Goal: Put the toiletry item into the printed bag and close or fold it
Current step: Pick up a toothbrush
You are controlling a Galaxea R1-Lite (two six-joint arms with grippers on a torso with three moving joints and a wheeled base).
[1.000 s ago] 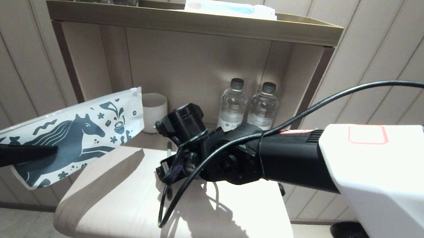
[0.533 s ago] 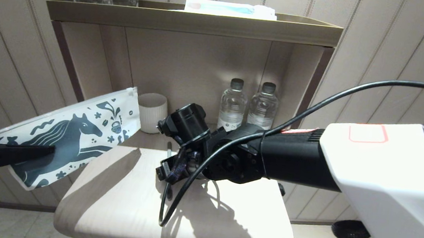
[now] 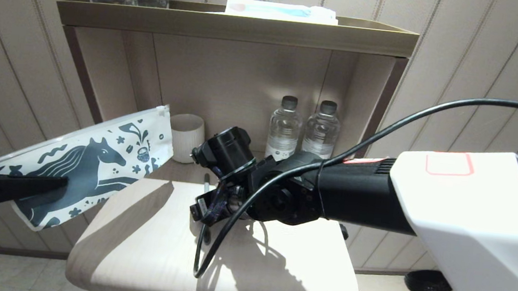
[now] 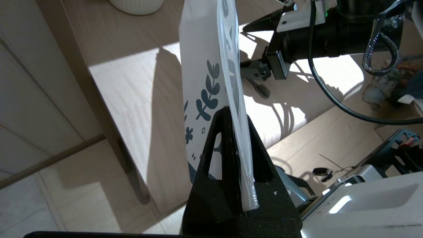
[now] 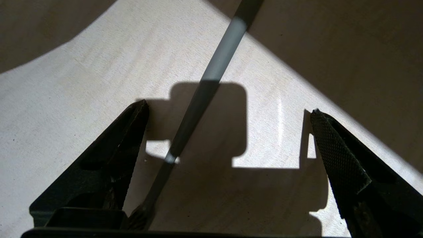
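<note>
While left gripper [image 4: 236,115] clamps flat white horse-printed pouch [image 3: 91,162] in air left of pale wooden table [image 3: 144,248], right gripper [image 5: 228,138] low over tabletop, fingers spread wide astride slim grey-handled toothbrush [image 5: 198,105] lying flat, not gripped.

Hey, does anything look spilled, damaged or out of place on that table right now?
Nothing stands out. The toothbrush lies flat on the table below the open right gripper, the left gripper holds the printed pouch off to the side, and the cup and water bottles stand upright.
</note>
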